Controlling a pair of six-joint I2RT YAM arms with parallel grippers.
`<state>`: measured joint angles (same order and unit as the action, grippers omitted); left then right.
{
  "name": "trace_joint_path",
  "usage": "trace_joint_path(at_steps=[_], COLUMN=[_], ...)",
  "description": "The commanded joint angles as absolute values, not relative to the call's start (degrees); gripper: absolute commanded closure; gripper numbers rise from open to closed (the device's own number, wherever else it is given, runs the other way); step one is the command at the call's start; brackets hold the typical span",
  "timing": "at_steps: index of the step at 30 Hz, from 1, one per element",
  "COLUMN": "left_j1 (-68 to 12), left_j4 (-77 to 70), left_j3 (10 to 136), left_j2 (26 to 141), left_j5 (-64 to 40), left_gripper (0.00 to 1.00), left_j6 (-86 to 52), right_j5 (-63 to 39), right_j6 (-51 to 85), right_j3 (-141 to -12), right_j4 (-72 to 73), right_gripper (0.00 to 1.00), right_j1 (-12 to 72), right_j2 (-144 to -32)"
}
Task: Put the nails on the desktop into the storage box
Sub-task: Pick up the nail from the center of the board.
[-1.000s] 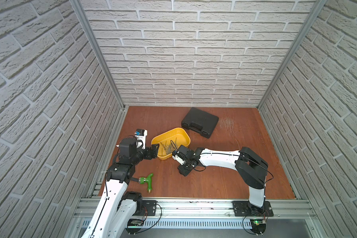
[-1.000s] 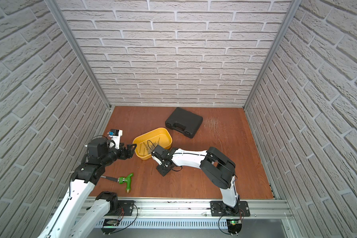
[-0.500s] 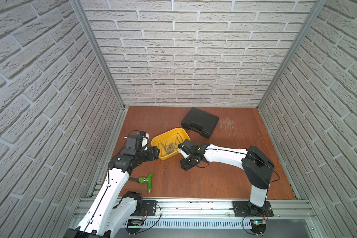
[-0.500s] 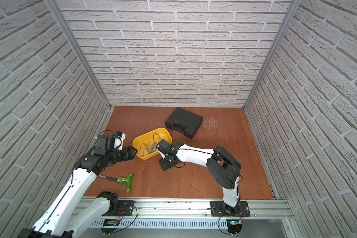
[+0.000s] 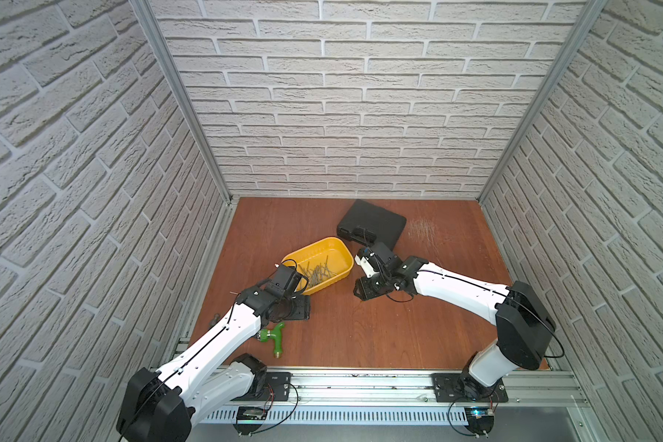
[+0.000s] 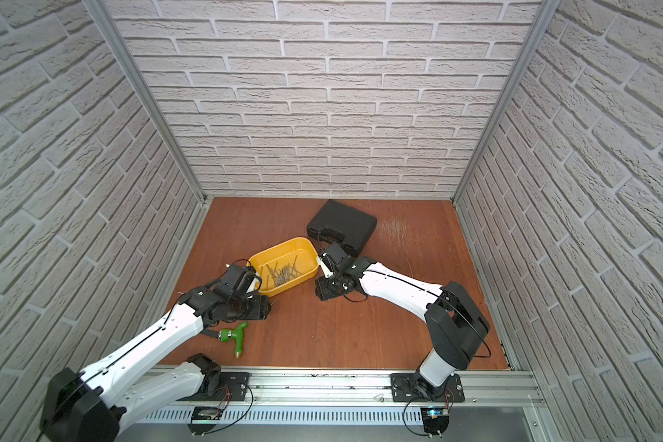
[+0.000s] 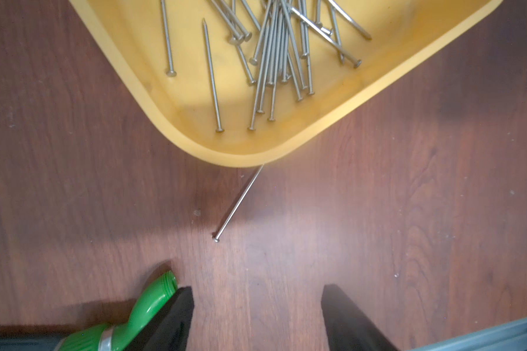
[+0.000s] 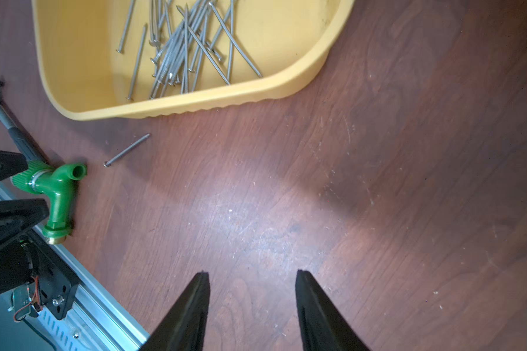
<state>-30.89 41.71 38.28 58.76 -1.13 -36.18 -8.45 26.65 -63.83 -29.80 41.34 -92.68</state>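
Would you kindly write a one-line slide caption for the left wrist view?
Left gripper, jaws open, faces one stray nail on the desktop beside the storage box holding the other nails.

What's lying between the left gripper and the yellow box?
One nail on the desktop, tip by the box rim; the left wrist view shows it.

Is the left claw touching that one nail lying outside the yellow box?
Apart. The left wrist view shows a strip of bare table between the open left claw and the nail.
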Motion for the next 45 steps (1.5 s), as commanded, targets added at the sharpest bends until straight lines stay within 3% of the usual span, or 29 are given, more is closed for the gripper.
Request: trace_joint_path(at_steps=[1,16,26,39,45], left_j1=[-31.51,-27.04,-31.11,-35.4,-40.56], left_j4=[38.46,31.38,29.38,33.66,35.51], left_j3=[36.94,37.7,34.55,37.11,38.59], left_j2=[62.99,73.54,76.2,81.96,86.08], left_j5=[-1.09,-0.31,1.67,6.95,9.05], left_gripper=[0.29,0.35,0.38,0.57,0.71], left_j6=[-35.61,-30.5,-31.93,-31.77,-32.53], right_j5=[-9.3,-9.16,-10.0,-8.36,-7.08], right_j6=[27.25,27.25,27.49,26.99,27.16], right_j3=[-62.04,-59.44,-59.28,-59.15,-59.57], right_j4=[-27.48,-26.72,-25.8,-25.32,-24.79], right_gripper=[0.49,0.49,0.49,0.49,0.49], right_j1=[40.87,40.28,39.46,39.05,38.42], right_j2=[-90.11,-87.46,-87.99,-85.53,-84.77])
